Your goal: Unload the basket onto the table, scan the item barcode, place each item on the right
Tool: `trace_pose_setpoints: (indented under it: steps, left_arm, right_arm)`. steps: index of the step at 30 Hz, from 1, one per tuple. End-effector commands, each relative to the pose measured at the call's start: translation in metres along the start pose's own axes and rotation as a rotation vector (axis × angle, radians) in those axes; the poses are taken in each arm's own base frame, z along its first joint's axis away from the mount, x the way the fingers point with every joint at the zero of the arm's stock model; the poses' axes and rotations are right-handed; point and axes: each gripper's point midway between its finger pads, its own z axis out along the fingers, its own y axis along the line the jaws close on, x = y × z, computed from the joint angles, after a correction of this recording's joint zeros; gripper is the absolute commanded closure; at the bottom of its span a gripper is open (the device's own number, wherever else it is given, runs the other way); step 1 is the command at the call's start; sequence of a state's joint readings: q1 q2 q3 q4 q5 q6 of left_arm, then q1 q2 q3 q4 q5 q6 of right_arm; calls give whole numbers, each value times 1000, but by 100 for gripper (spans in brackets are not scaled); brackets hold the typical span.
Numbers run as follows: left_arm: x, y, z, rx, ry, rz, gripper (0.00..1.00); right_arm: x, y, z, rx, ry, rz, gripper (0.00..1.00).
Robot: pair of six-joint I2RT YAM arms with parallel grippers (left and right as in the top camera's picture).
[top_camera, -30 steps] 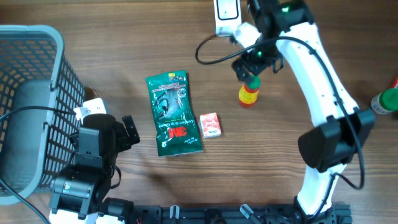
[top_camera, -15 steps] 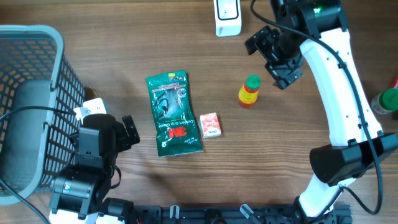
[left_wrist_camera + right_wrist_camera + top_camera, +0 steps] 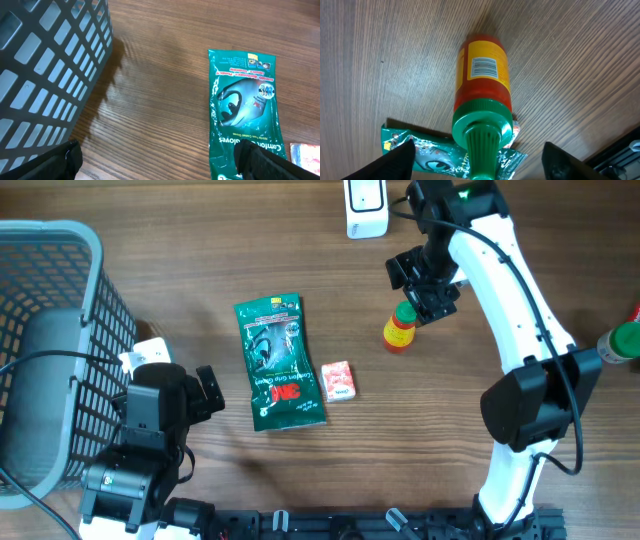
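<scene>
Bottle (image 3: 482,85) is seen upright just below the right gripper (image 3: 422,288), the nearer one, whose jaws are spread with nothing grasped.

Open wood on the desk (image 3: 190,270) between the tall grey plastic lattice basket (image 3: 60,290), walling off the left, and the flat green foil packet (image 3: 278,362). Small pink box (image 3: 338,381) just beside the packet's lower right corner. Free room all round the upright red-and-yellow bottle with green cap (image 3: 400,328), standing untouched between the wide-spread fingers of the right hand (image 3: 425,288). White boxy scanner unit (image 3: 366,205) near, at the far edge.
</scene>
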State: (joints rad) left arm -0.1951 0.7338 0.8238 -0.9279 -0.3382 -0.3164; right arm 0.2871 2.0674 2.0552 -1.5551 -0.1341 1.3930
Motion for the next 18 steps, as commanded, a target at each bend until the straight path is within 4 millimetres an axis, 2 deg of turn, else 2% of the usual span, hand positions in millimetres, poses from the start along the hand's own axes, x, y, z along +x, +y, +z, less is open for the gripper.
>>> trace_pose_setpoints:
  steps: [1, 4, 6, 7, 9, 12, 15, 18]
  left_arm:
    - [0, 0, -1, 7, -3, -14, 0]
    - [0, 0, -1, 7, -3, -14, 0]
    - [0, 0, -1, 7, -3, -14, 0]
    - [0, 0, -1, 7, -3, -14, 0]
    - [0, 0, -1, 7, -3, -14, 0]
    - [0, 0, -1, 7, -3, -14, 0]
    - [0, 0, -1, 7, -3, -14, 0]
    - [0, 0, -1, 7, -3, -14, 0]
  right_arm:
    - [-6, 2, 20, 51, -20, 22, 23]
    - [-10, 8, 32, 59, -23, -15, 24]
    - [-12, 11, 40, 65, -19, -75, 29]
    - [-12, 12, 45, 76, -16, -90, 37]
    - [-13, 12, 48, 81, -14, -120, 44]
    - [-13, 13, 48, 79, -11, -203, 60]
    - [-14, 17, 48, 63, -10, -405, 77]
    - [-17, 27, 41, 24, -22, -802, 78]
